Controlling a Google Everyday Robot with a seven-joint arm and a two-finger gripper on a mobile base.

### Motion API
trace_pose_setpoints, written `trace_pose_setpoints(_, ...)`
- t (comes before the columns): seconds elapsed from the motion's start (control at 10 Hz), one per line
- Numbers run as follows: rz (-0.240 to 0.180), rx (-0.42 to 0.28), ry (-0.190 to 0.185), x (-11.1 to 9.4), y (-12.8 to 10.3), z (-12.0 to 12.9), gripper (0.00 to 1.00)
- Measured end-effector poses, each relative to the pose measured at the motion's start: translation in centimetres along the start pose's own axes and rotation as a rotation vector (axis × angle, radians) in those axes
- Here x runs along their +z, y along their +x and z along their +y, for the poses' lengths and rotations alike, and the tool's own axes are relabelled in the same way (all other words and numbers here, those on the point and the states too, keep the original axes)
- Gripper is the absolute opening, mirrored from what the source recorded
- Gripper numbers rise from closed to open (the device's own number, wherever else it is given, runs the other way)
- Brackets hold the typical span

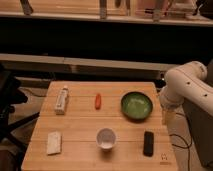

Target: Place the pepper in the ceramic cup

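One slender red-orange pepper (98, 101) on wood table (80, 127), round white ceramic cup (106, 138), pincer unseen beyond white arm (186, 85), released.

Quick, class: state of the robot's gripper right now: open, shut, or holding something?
Gripper: open, holding nothing, at the right edge of the table, beside the green bowl; the pepper lies on it.

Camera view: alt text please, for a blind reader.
A red-orange pepper lies on a wooden table, apart from the white ceramic cup nearer the front edge; a green bowl, white tube, pale block and black object surround them. The robot's white arm stands at the table's right, gripper out of view.
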Motion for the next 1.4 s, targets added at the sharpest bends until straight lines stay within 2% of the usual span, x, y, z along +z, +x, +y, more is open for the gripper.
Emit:
trace_pose_setpoints(1.2,0.001,-0.002,0.001,0.0,0.0,0.0,0.8)
trace_pose_setpoints(1.3,0.007,-0.015,0.007,0.0,-0.5,-0.3,0.8)
trace_pose_setpoints(1.4,0.006,-0.038,0.016,0.0,-1.8,-0.8,0.8)
